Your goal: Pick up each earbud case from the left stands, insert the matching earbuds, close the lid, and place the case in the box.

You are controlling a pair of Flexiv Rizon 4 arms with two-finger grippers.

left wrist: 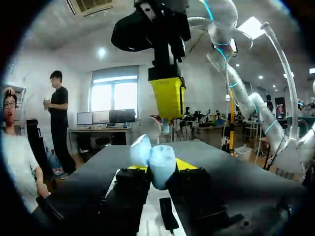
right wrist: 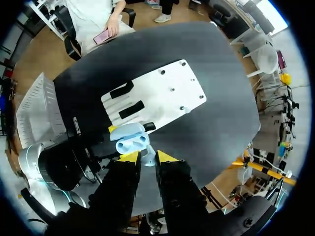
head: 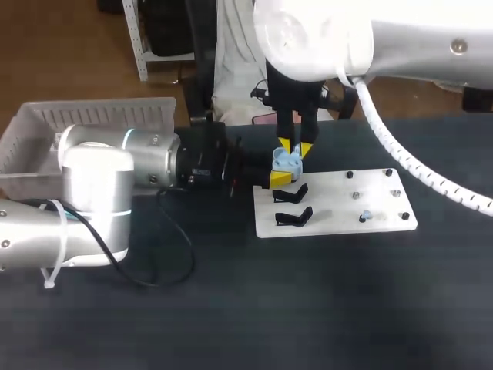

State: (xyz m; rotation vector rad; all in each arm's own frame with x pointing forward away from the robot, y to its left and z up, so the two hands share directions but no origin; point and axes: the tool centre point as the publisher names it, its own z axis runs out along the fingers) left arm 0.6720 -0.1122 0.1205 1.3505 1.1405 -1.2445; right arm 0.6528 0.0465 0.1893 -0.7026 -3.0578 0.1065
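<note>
Earbud case point(head: 288, 161), lid open, clamped in L gripper point(left wrist: 161, 167) over white board point(head: 339, 223) left edge. R gripper point(head: 295, 146) pinches earbud point(right wrist: 147, 156) just above. Align bud w/ socket, lower straight, release only once seated.

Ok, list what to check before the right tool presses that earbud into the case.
1. The case clamped in the left tool: ok.
2. The case open: ok, seen in the right wrist view.
3. The earbud pinched in the right tool: ok.
4. The right tool above the case: ok.
5. The earbud lined up with its socket: cannot tell.
6. A second earbud sitting on the white board: ok.
</note>
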